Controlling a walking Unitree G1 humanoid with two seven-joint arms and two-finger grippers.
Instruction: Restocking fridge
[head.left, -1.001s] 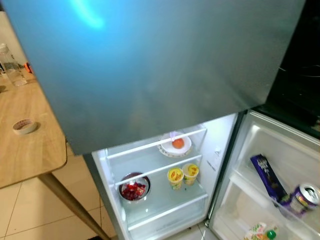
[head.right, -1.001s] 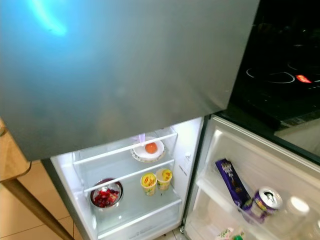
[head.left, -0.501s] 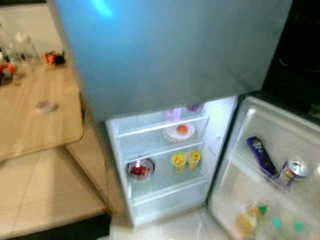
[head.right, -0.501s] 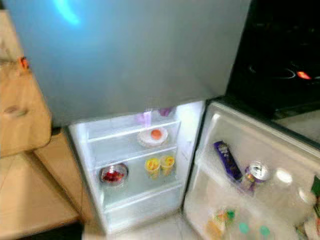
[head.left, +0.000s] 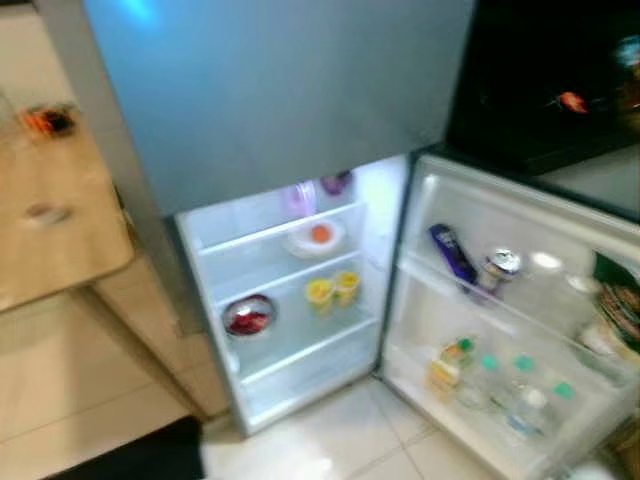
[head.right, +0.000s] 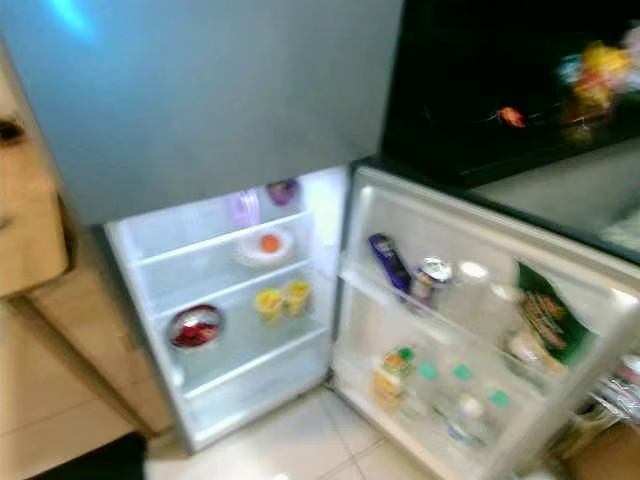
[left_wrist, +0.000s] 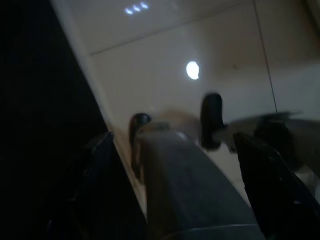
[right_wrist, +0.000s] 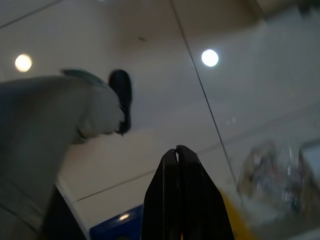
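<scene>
Ahead of the robot, the fridge is standing open, its shelves and door holding food. Well apart, the right gripper is hanging clenched over floor tiles; the left gripper is hanging with fingers spread.

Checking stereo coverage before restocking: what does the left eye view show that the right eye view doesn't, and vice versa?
Left eye view: the wooden table, its top with a small orange thing on it. Right eye view: blurred colourful things at the dark counter, the whole green packet in the door. Both: the open fridge, its red-filled bowl, two yellow cups and the door's can.
</scene>
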